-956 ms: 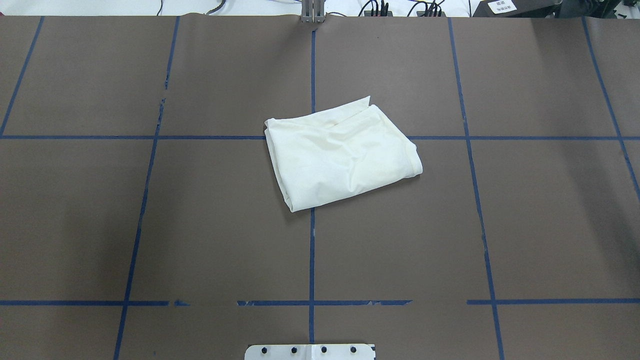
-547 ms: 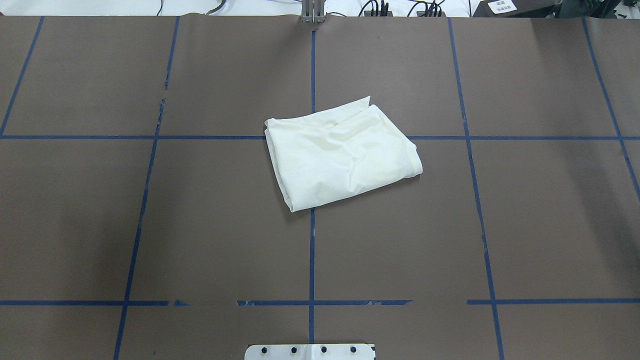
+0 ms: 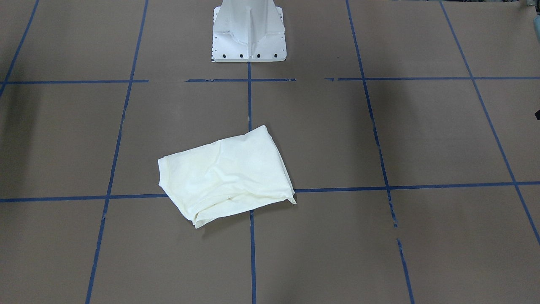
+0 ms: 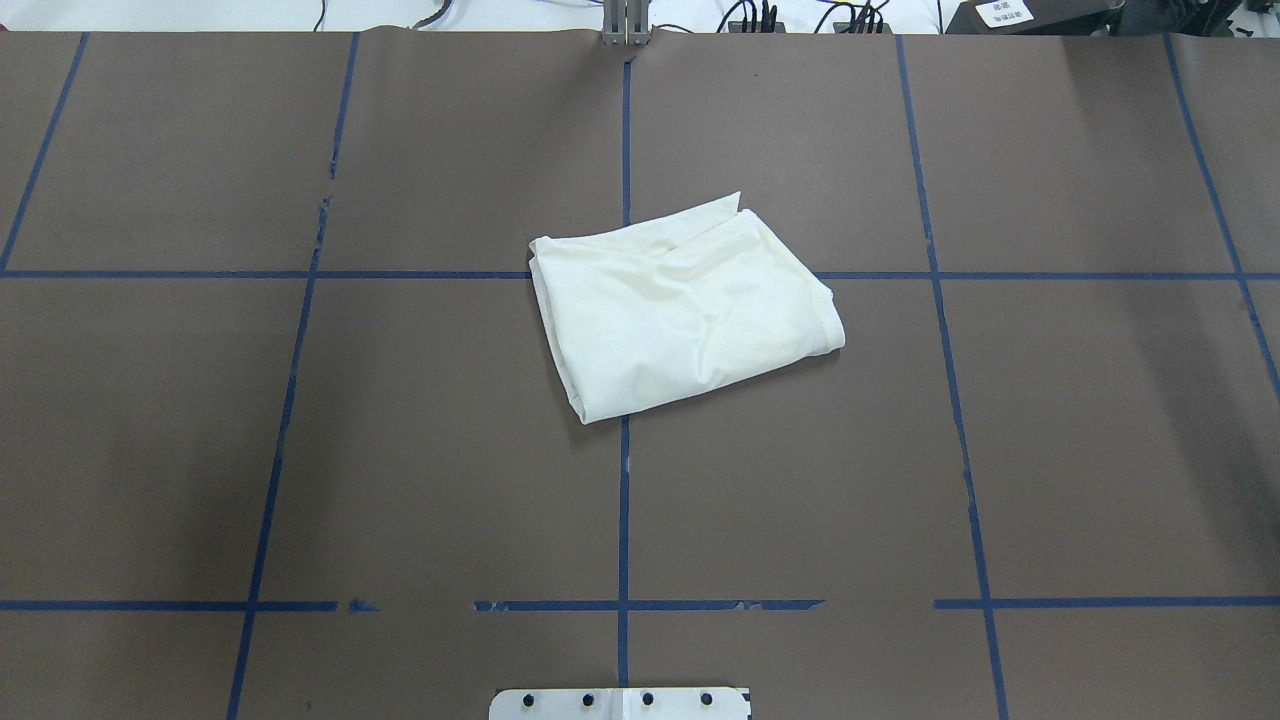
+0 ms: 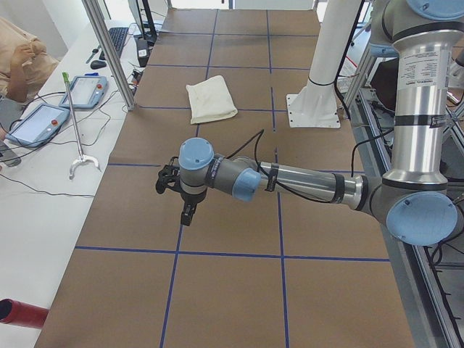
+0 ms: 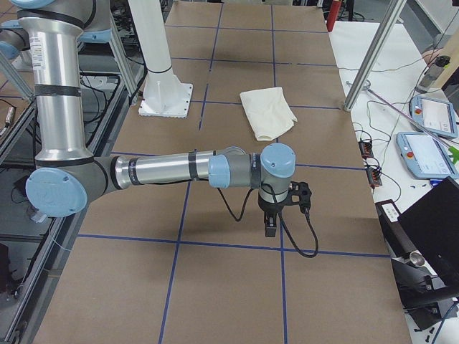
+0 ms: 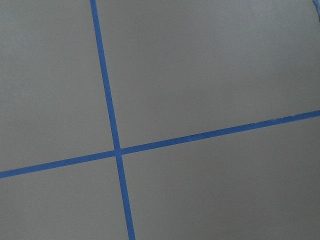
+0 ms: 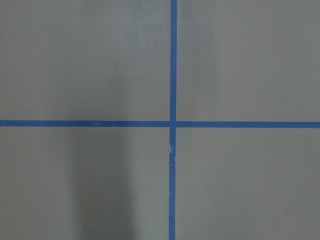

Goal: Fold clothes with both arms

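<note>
The clothes (image 4: 680, 320) are one cream-white bundle folded into a rough rectangle, plain side up, at the middle of the brown table (image 4: 300, 450); they also show in the front view (image 3: 225, 175) and both side views (image 5: 210, 101) (image 6: 267, 111). No arm touches them. The left arm (image 5: 304, 181) stretches low over the table's left end, its gripper (image 5: 187, 214) pointing down, far from the clothes. The right arm (image 6: 165, 170) does the same at the right end, gripper (image 6: 270, 228) down. I cannot tell whether either gripper is open or shut. Both wrist views hold only table and blue tape.
The white pedestal base (image 3: 249, 31) stands at the robot's edge of the table. Blue tape lines (image 4: 624, 500) grid the surface. Teach pendants (image 5: 40, 123) (image 6: 423, 154) and a grabber stick (image 5: 72, 123) lie on side benches, where a person (image 5: 18, 58) sits.
</note>
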Tool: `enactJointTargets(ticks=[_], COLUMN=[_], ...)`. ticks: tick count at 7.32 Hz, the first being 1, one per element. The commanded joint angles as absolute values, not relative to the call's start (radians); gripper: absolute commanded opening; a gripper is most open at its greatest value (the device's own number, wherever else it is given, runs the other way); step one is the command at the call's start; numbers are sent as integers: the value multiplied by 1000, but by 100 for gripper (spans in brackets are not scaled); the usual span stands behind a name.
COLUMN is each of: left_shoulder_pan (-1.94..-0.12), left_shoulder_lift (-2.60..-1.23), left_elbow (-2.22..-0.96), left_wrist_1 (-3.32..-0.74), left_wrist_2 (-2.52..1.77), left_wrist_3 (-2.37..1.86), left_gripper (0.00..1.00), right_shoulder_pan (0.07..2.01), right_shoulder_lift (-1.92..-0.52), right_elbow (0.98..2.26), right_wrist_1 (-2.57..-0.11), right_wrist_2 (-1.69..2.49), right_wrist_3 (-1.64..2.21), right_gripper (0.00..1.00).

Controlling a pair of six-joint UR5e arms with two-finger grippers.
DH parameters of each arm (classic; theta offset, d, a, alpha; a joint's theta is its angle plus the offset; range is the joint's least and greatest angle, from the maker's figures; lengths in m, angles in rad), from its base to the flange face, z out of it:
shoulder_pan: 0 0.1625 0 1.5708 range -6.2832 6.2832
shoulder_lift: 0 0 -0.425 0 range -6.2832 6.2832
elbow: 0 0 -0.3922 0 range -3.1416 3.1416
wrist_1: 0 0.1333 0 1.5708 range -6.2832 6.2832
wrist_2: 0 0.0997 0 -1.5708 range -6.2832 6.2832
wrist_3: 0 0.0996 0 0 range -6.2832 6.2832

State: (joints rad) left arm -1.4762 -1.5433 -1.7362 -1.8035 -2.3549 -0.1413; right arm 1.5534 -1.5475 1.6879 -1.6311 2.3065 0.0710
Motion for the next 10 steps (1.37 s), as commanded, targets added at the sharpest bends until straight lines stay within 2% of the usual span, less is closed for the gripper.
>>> enactJointTargets(ticks=[1,10], left_shoulder_pan=[-1500,-1505], left_shoulder_lift=[-1546,-1545], left_elbow=[-1736,-1746], left_wrist_1=[-1834,-1838], left_wrist_2=[-2356,-2361], left_wrist_3=[-147,-146], left_gripper=[100,100], right_shoulder_pan=[1539,1539], right_shoulder_lift=[-1568,-1572], right_elbow=[1692,1710], right_wrist_1=[-1629,-1621], right_wrist_2=[2312,2319], right_wrist_3=[69,64], right_gripper=[100,100])
